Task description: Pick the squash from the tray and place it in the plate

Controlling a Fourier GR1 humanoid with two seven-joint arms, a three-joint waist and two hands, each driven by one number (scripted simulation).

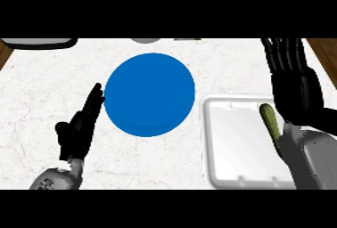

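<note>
Near edge, left: we see our left forearm (pixel 58 178) coming in, grey, with the left hand (pixel 80 127) above it, fingers straight and pressed together, pointing far and a bit right, thumb sticking out on the left side. It holds nothing; fingertips sit just beside the left rim of the plate

Near right: the white tray (pixel 227 147) sits on the white marble counter (pixel 39 89), rounded corners, its right part hidden by our right forearm (pixel 309 156). The squash (pixel 270 121) lies in the tray near its far right side, a long green piece running near to far, its right edge tucked against the arm

Right hand (pixel 293 71) is over the far right corner of the tray, fingers straight and slightly spread, pointing far, curled around nothing. We can't tell if it touches the squash

Mid counter: blue plate (pixel 150 94), just left of the tray

Far edge: a dark-rimmed grey object (pixel 39 42) at the left corner, a grey round thing (pixel 145 40) and a small green item (pixel 187 39) mid, all cut off. Brown wood strip (pixel 324 46) at far right
</note>
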